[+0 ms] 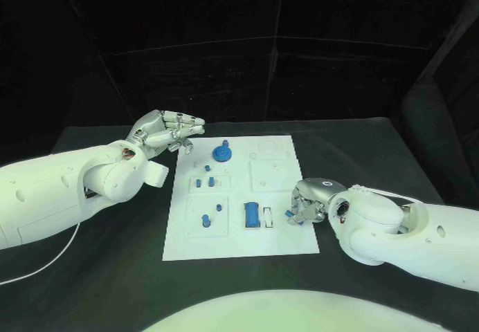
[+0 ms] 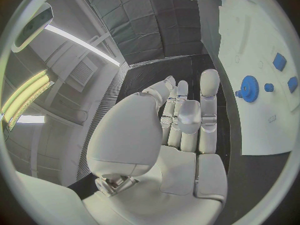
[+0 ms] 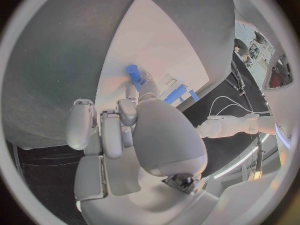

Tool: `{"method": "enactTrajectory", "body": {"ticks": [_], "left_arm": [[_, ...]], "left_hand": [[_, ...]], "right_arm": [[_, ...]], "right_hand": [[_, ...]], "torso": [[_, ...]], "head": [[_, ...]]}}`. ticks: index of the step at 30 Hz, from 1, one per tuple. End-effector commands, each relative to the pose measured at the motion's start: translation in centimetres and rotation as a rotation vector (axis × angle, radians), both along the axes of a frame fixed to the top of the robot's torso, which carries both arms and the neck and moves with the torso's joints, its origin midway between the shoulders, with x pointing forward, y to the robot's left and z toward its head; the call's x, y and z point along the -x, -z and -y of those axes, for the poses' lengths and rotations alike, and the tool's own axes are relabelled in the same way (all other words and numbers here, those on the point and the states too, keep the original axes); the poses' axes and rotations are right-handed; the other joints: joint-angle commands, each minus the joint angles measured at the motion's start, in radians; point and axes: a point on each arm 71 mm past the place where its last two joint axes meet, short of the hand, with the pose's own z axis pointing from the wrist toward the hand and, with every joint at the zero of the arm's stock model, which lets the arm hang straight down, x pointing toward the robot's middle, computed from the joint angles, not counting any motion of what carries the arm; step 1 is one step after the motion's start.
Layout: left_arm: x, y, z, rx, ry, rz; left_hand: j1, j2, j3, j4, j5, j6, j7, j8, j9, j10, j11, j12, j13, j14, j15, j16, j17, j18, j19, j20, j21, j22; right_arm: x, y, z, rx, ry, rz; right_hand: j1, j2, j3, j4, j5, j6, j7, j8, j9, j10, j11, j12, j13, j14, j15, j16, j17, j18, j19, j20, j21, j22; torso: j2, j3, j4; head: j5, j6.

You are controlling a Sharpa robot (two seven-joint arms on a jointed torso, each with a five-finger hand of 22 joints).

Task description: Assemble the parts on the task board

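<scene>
The white task board (image 1: pixel 282 235) lies mid-table. A blue gear (image 1: pixel 221 152) (image 2: pixel 249 89) sits near its far end. Several small blue pegs (image 1: pixel 205 221) stand along its left side, and a blue block (image 1: pixel 252 214) lies nearer the middle. My right hand (image 1: pixel 309 200) (image 3: pixel 134 120) is over the board's right edge. Its thumb and a finger pinch a small blue part (image 3: pixel 133 72) (image 1: pixel 289 215) above the board. My left hand (image 1: pixel 165 131) (image 2: pixel 181 120) hovers by the board's far left corner, holding nothing, fingers stretched out side by side with the thumb across the palm.
The black table (image 1: pixel 110 277) runs around the board on all sides. Bare white recesses (image 1: pixel 269 173) take up the board's far right part. A white cable (image 1: pixel 40 266) trails along the table's left side.
</scene>
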Motion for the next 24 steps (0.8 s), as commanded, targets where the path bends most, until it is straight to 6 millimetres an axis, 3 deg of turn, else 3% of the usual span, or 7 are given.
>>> {"method": "enactTrajectory", "body": {"ticks": [1, 6, 8, 10, 14, 24], "left_arm": [[0.0, -0.1, 0.1, 0.007, 0.010, -0.002], [0.0, -0.1, 0.0, 0.007, 0.010, -0.002], [0.0, -0.1, 0.0, 0.007, 0.010, -0.002], [0.0, -0.1, 0.0, 0.008, 0.011, -0.001], [0.1, -0.1, 0.0, 0.008, 0.012, -0.001], [0.1, -0.1, 0.0, 0.008, 0.011, -0.001]], "left_hand": [[-0.006, 0.002, 0.003, 0.003, 0.001, -0.004, 0.000, 0.004, -0.001, -0.007, 0.000, 0.007, 0.002, -0.006, 0.000, -0.004, -0.001, 0.018, -0.003, 0.004, -0.003, -0.001], [-0.006, 0.002, 0.003, 0.003, 0.001, -0.004, 0.000, 0.004, -0.001, -0.007, 0.000, 0.007, 0.002, -0.006, 0.000, -0.004, -0.001, 0.018, -0.003, 0.004, -0.003, -0.001], [-0.006, 0.002, 0.003, 0.003, 0.001, -0.004, 0.000, 0.004, -0.001, -0.007, 0.000, 0.007, 0.002, -0.006, 0.000, -0.004, -0.001, 0.018, -0.003, 0.004, -0.003, -0.001], [-0.006, 0.002, 0.003, 0.003, 0.001, -0.004, 0.000, 0.004, -0.001, -0.007, 0.000, 0.007, 0.002, -0.006, 0.000, -0.004, -0.001, 0.018, -0.003, 0.004, -0.003, -0.001], [-0.006, 0.002, 0.003, 0.003, 0.001, -0.004, 0.000, 0.004, -0.001, -0.007, 0.000, 0.007, 0.002, -0.006, 0.000, -0.004, -0.001, 0.018, -0.003, 0.004, -0.003, -0.001], [-0.006, 0.002, 0.003, 0.003, 0.001, -0.004, 0.000, 0.004, -0.001, -0.007, 0.000, 0.007, 0.002, -0.006, 0.000, -0.004, -0.001, 0.018, -0.003, 0.004, -0.003, -0.001]], "right_arm": [[0.3, 1.2, 0.7, 0.114, 0.006, -0.052], [0.5, 0.8, 0.8, 0.062, 0.039, -0.033], [0.6, 0.6, 0.9, 0.027, 0.054, -0.030], [0.7, 0.5, 1.0, -0.020, 0.075, -0.030], [1.0, 0.0, 1.0, -0.108, 0.108, -0.023], [1.5, -1.1, 0.4, -0.231, 0.126, 0.029]], "right_hand": [[0.048, 0.033, 0.008, -0.012, 0.010, -0.004, -0.001, -0.008, -0.006, -0.006, -0.001, -0.006, 0.000, 0.054, -0.009, -0.001, 0.003, 0.010, -0.007, 0.003, -0.004, -0.001], [0.074, 0.079, 0.049, -0.017, 0.034, 0.014, -0.008, -0.009, -0.006, 0.000, -0.007, 0.005, 0.008, 0.057, -0.014, 0.004, 0.015, 0.007, 0.003, -0.001, 0.004, 0.011], [0.074, 0.088, 0.060, -0.014, 0.045, 0.017, -0.010, -0.011, -0.008, 0.003, -0.009, 0.007, 0.010, 0.058, -0.015, 0.006, 0.019, 0.005, 0.011, -0.002, 0.010, 0.021], [0.063, 0.096, 0.075, -0.002, 0.092, 0.015, -0.011, -0.022, -0.012, 0.007, -0.011, 0.012, 0.014, 0.059, -0.016, 0.009, 0.026, 0.002, 0.019, -0.004, 0.018, 0.031], [0.057, 0.096, 0.098, 0.006, 0.119, 0.019, -0.011, -0.035, -0.017, 0.014, -0.011, 0.019, 0.019, 0.061, -0.017, 0.014, 0.037, 0.000, 0.026, -0.006, 0.023, 0.040], [0.041, 0.077, 0.130, 0.020, 0.126, 0.031, -0.011, -0.060, -0.025, 0.021, -0.010, 0.025, 0.026, 0.063, -0.017, 0.020, 0.049, -0.003, 0.035, -0.006, 0.032, 0.053]], "torso": [[0.000, -0.0001, 0.0005], [0.000, 0.0011, -0.0009], [-0.001, 0.0011, -0.0014], [-0.001, 0.0003, -0.0012], [0.000, -0.0001, 0.0010], [-0.001, -0.0013, 0.0006]], "head": [[-0.001, 0.000], [0.002, 0.000], [0.001, 0.000], [0.000, 0.001], [-0.002, 0.002], [0.001, 0.001]]}}
